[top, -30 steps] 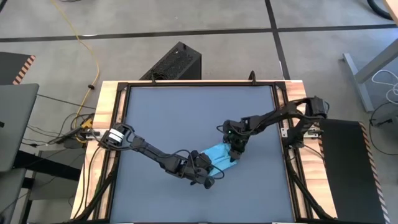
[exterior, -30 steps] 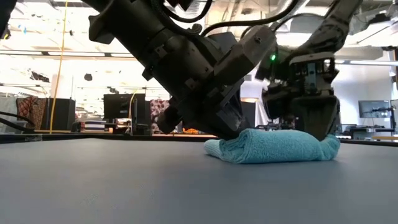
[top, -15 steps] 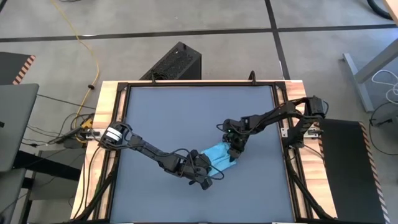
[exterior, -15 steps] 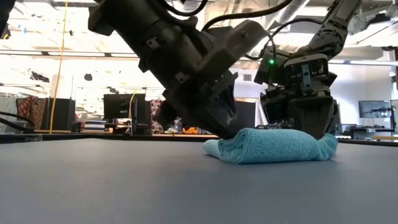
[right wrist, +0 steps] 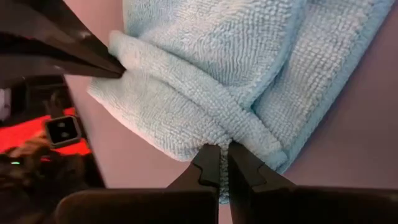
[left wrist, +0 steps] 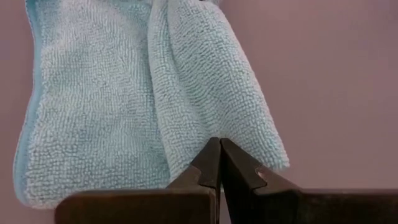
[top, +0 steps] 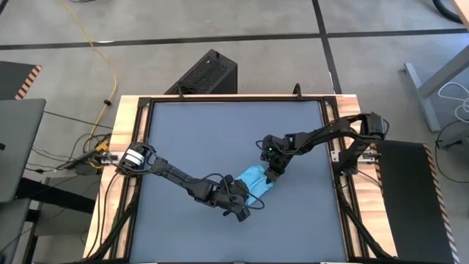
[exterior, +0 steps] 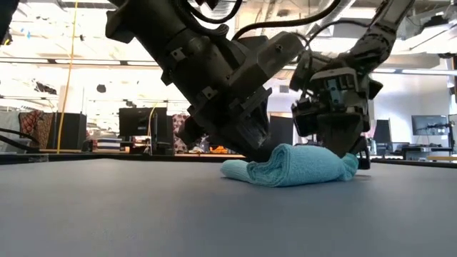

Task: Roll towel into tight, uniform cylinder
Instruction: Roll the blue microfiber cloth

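The towel (top: 253, 178) is a light-blue cloth, partly rolled into a stubby bundle, lying on the dark grey tabletop (top: 220, 132) right of the middle; it also shows in the low view (exterior: 289, 165). My left gripper (top: 245, 195) is at its near-left end and shut on nothing. My right gripper (top: 272, 170) is at its far-right end and shut on it (right wrist: 222, 158). In the right wrist view the left gripper's fingers (right wrist: 93, 56) meet the bundle's other end. My left gripper's shut, empty fingertips rest against the towel's near-left end (left wrist: 205, 134). The fingers slant down from the table's left. The bundle lies on the table. My right gripper pinches a ridge of folded cloth at the towel's far-right end (right wrist: 217, 134) between its shut fingertips. The fingers point down from above, tipped. That end (exterior: 348, 163) is bunched up under them and the rest lies on the table.
The tabletop has a black frame and wooden side rails (top: 124, 132). Bare tabletop lies to the far side and the left of the towel. A black box (top: 209, 73) stands on the floor beyond the far edge.
The right gripper has gone a little toward the table's left edge, also toward the far edge and tipping. The towel has slid along the table with it and is bunched shorter and higher than before.
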{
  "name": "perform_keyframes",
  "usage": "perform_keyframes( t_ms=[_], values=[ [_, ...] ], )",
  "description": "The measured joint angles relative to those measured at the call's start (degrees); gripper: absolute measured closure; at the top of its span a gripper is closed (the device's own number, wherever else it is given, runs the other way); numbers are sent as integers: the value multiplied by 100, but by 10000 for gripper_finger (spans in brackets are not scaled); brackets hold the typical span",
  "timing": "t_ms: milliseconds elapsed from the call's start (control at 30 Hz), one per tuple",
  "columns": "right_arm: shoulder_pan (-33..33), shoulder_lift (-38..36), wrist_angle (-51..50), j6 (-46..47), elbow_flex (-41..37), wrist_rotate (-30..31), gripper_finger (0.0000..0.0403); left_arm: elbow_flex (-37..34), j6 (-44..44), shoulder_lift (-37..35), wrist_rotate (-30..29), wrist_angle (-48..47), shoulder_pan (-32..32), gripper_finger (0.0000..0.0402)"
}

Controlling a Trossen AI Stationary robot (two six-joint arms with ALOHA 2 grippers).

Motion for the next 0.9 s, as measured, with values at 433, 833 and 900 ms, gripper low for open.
perform_keyframes(
  t_ms=[433, 833, 900],
  values=[
    [53, 711, 300, 192, 14, -222, 375, -13, 569, -843, -1135, -598, -74, 401],
    [-4, 656, 312, 209, 1, -223, 372, 0, 1994, -547, -178, 1186, 7, 342],
    [-4, 656, 311, 209, 1, -224, 372, -4, 1959, -438, -115, 1151, 32, 313]
  ],
)
